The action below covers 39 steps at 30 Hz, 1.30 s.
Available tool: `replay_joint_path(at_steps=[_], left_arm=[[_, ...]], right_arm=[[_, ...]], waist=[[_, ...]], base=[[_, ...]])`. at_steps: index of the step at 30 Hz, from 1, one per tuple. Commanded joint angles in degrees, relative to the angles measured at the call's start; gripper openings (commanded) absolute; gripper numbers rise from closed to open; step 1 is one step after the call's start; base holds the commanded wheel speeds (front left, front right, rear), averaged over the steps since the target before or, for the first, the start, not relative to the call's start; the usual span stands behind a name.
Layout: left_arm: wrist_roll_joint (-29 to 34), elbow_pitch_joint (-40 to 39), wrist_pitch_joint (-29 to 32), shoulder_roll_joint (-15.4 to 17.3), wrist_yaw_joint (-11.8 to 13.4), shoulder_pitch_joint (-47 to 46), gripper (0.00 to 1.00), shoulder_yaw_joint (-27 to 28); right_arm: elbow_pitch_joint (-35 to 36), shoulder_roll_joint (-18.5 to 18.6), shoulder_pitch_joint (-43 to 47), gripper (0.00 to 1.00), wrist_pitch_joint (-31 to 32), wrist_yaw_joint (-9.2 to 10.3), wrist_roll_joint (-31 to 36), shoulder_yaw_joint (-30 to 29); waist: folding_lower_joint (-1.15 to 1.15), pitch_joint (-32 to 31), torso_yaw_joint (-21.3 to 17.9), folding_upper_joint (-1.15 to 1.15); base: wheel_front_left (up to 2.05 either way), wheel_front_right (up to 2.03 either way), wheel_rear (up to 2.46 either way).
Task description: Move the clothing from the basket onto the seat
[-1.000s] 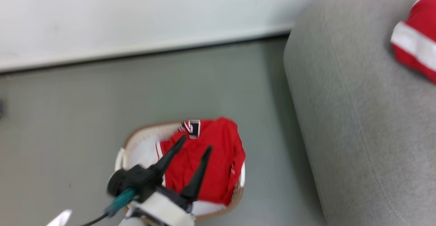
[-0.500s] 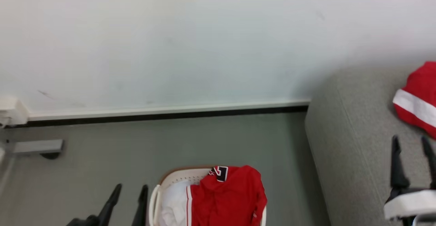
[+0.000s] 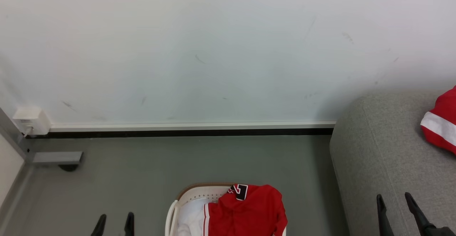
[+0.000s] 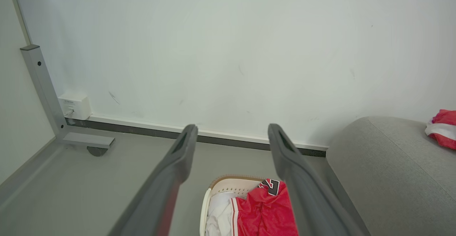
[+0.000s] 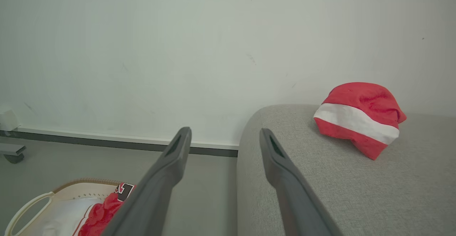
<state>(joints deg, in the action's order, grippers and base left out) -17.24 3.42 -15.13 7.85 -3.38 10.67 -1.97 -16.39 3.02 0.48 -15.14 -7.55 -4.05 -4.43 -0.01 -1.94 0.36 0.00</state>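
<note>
Pulled back since a second ago: left fingers (image 3: 100, 227), then over the oval white brown-rimmed plastic basket (image 3: 194, 192), now low beside it, wide, empty; right fingers (image 3: 382, 216) wide, empty, at edge of large light-grey fabric sofa (image 3: 377, 157). In basket, bright red number-patched garment (image 3: 249, 214), heaped. Farther, red white-striped piece (image 3: 441, 129) lies on sofa. Likely at least two transfers remain.

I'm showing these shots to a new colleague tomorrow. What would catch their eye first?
The bright red garment with a black-and-white number patch stands out first. It is piled in the white basket on the grey floor, low in the head view. Next comes a red-and-white bundle lying on the light-grey sofa at the right, against a bare pale wall.
</note>
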Motion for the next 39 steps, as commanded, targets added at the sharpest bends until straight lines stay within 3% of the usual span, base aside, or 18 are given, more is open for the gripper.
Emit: replay_joint_path(at_steps=[1,14,27,32,39], left_arm=[[1.4,0.4,0.0,-0.5,-0.6,0.6,1.00,0.9],[4.2,2.0,0.0,-2.8,-3.5,0.1,1.00,3.9],[5.1,2.5,0.0,-3.2,-4.1,-0.4,1.00,4.5],[5.2,2.9,0.0,-2.9,-4.1,-1.3,1.00,3.7],[6.6,7.4,0.0,-2.1,-4.1,-7.3,1.00,-1.9]], right_arm=[[0.0,-0.1,1.3,1.00,0.0,0.13,-0.2,0.3],[-2.3,-0.1,1.7,1.00,0.0,0.13,-2.5,2.8],[-2.7,-0.1,1.0,1.00,0.0,0.13,-3.0,3.7],[-2.1,-0.1,0.0,1.00,0.0,0.13,-3.1,4.4],[0.1,-0.1,-3.0,1.00,0.0,0.13,-3.0,5.2]], waist=[[0.01,-0.1,-0.1,0.00],[0.01,-0.4,-0.2,0.00],[0.01,-0.2,-0.7,0.00],[0.01,0.5,-1.9,0.00],[0.01,5.3,-5.2,0.00]], base=[[0.00,0.00,0.00],[0.00,0.00,0.00],[0.00,0.00,0.00],[0.00,0.00,0.00],[0.00,0.00,0.00]])
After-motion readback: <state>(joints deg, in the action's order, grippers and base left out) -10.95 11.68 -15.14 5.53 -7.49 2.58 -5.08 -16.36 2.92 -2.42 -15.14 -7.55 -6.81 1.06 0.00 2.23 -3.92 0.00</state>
